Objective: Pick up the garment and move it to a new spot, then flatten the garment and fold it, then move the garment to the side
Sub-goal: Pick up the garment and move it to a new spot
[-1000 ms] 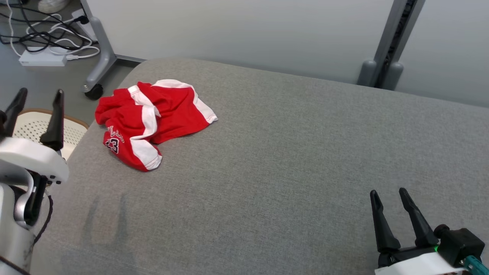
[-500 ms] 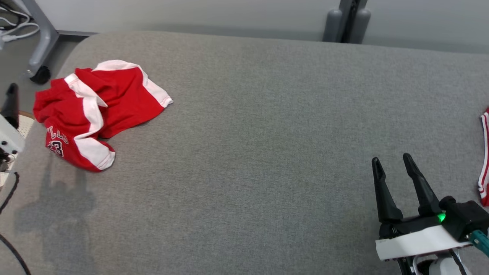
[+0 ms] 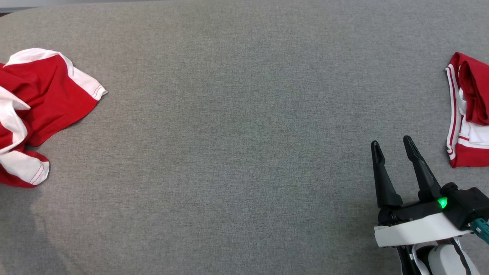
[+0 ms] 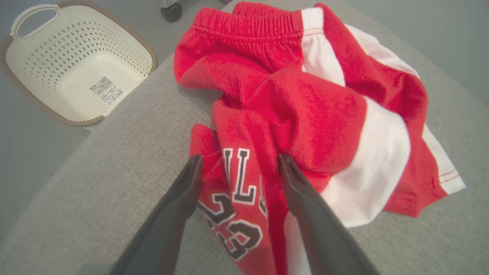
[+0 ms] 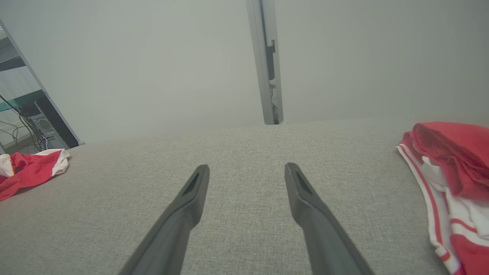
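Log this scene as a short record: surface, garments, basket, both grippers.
surface: grey fabric
shorts: red and white, crumpled, at the left end
second garment: red and white, at the right edge
basket: cream, perforated, on the floor beside the shorts' end
left gripper: open, fingers either side of the shorts' lettering, contact unclear
right gripper: open, over bare surface, holding nothing

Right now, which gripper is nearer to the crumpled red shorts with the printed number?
Left. The left gripper hangs open right over the crumpled shorts; the right gripper is open, far across the grey surface from them.
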Available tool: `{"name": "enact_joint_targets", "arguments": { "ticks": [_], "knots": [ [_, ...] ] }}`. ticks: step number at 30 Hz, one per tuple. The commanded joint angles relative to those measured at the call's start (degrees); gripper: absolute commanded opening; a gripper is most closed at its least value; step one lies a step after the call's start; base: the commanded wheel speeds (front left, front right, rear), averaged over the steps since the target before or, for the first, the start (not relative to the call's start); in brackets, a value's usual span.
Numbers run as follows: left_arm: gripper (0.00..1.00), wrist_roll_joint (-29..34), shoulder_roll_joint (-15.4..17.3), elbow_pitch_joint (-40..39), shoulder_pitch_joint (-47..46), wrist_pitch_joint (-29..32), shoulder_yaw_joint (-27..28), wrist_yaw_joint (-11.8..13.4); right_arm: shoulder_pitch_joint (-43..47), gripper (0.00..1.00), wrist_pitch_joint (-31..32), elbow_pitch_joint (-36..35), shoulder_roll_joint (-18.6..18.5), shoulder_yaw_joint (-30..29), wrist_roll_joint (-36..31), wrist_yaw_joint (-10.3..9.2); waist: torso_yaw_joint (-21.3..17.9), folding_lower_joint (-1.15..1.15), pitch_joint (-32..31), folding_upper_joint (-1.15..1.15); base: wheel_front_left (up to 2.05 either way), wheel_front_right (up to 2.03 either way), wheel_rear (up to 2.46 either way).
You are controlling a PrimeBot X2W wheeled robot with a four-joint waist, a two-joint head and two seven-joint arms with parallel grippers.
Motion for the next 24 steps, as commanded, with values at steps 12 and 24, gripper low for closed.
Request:
{"name": "enact_joint_targets", "arguments": {
  "ticks": [12,24],
  "knots": [
    [0.0,-1.2,0.2,2.3,-1.5,0.8,-1.4,-0.6,-0.5,1.0,-0.3,0.6,0.1,0.1,0.2,0.01,-0.6,0.0,-1.4,0.0,0.0,0.0,0.0],
    [0.0,-3.2,-1.1,-6.4,3.6,0.9,-8.1,-0.7,4.0,1.0,-0.3,2.2,-0.1,-0.3,1.1,0.01,-1.9,0.0,-12.0,0.0,0.0,0.0,0.0]
  ]
}}
